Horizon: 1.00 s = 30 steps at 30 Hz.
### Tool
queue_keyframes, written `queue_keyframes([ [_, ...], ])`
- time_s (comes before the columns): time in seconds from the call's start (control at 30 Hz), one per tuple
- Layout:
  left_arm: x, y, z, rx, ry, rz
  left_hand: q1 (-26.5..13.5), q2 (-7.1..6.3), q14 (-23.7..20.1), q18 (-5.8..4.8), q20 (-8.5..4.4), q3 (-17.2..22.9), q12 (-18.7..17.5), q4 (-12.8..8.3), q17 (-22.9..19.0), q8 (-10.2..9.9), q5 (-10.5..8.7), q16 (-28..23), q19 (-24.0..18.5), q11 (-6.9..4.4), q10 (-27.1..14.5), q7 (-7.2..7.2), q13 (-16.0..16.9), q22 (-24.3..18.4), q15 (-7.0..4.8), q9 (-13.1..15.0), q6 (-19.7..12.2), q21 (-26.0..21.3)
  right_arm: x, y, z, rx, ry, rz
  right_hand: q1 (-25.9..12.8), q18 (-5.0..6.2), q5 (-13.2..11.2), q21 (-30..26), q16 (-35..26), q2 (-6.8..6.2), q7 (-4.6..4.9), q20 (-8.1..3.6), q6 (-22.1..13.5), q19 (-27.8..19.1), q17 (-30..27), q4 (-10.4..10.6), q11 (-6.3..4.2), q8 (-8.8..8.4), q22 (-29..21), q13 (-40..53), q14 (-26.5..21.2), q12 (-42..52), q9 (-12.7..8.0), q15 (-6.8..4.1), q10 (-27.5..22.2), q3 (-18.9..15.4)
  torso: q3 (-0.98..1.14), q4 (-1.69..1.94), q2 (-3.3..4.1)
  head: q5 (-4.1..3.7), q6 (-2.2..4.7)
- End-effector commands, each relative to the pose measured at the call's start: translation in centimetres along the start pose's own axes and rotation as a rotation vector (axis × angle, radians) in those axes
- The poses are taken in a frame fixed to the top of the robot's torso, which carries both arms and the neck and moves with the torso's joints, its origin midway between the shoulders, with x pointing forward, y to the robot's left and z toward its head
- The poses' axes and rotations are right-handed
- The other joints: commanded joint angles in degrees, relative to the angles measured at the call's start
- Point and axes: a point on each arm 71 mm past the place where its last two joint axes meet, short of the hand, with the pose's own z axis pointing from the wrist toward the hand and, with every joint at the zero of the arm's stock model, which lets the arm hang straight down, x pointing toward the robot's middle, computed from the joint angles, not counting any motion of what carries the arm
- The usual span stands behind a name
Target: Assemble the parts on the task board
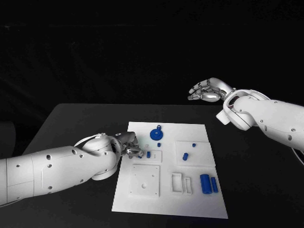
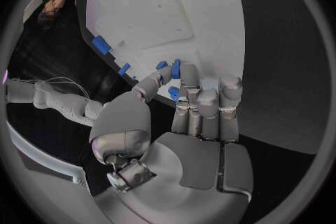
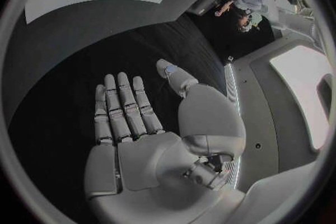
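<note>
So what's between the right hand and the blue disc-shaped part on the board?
In the head view, only bare black table and bare board separate the right hand from the blue disc-shaped part.

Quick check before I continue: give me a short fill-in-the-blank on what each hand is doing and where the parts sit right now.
1. The left hand pinches a small ____ part over the task board.
2. The right hand is raised beyond the board, fingers spread, holding ____.
3. The round blue part lies near the board's ____ edge.
4. The two blue cylinders lie closer to the ____ arm.

Missing words: blue; nothing; far; right
</note>
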Motion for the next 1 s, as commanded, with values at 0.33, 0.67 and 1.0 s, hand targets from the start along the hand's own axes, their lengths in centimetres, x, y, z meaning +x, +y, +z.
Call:
queue_keyframes([
  [0.33, 0.16, 0.01, -0.45, 0.026, -0.031, -0.011, 0.01, 0.47, 5.64, 4.35, -5.89, 4.42, 0.08, 1.51, 0.12, 2.47, -0.11, 0.03, 0.16, -6.59, 6.85, -2.16, 0.07, 0.03, -6.23, -0.02, 2.4, 0.29, 0.01, -0.03, -0.03, -0.004, 0.013, 0.013, 0.36, -0.74, 0.5, -0.44, -0.39, 0.17, 0.57, -0.11, 0.11, -0.09, -0.12, 0.09, 0.03, 0.31, 0.14, -0.02, 0.37, -0.32, -0.1, 0.12, 0.49, 0.22, 0.0, -0.02, 0.02, -0.15, -0.01],
  [0.67, -0.21, 0.33, -0.53, 0.027, -0.078, -0.045, 0.03, 0.38, 5.66, 4.38, -5.9, 4.53, 0.07, 1.61, 0.18, 2.49, -0.15, 0.03, 0.26, -6.64, 6.87, -2.2, 0.09, 0.0, -6.28, -0.02, 2.47, 0.31, -0.07, -0.13, -0.08, -0.002, 0.012, 0.013, 0.33, -0.75, 0.67, -0.51, -0.39, 0.19, 0.57, -0.1, 0.14, -0.07, -0.14, 0.1, 0.03, 0.33, 0.2, -0.01, 0.39, -0.41, -0.13, 0.13, 0.54, 0.21, 0.03, 0.07, -0.03, -0.27, -0.2],
  [1.0, -0.06, 0.32, -0.31, 0.019, -0.066, -0.049, -0.02, 0.34, 5.67, 4.39, -5.91, 4.59, 0.05, 1.78, 0.24, 2.48, -0.27, 0.01, 0.36, -6.67, 6.87, -2.22, 0.11, -0.03, -6.32, -0.02, 2.47, 0.32, -0.01, -0.08, -0.03, -0.003, 0.014, 0.014, 0.33, -0.74, 0.93, -0.6, -0.38, 0.23, 0.6, -0.11, 0.17, -0.03, -0.17, 0.06, 0.02, 0.35, 0.28, -0.01, 0.43, -0.52, -0.18, 0.15, 0.63, 0.21, 0.02, 0.0, 0.0, -0.11, -0.15],
])
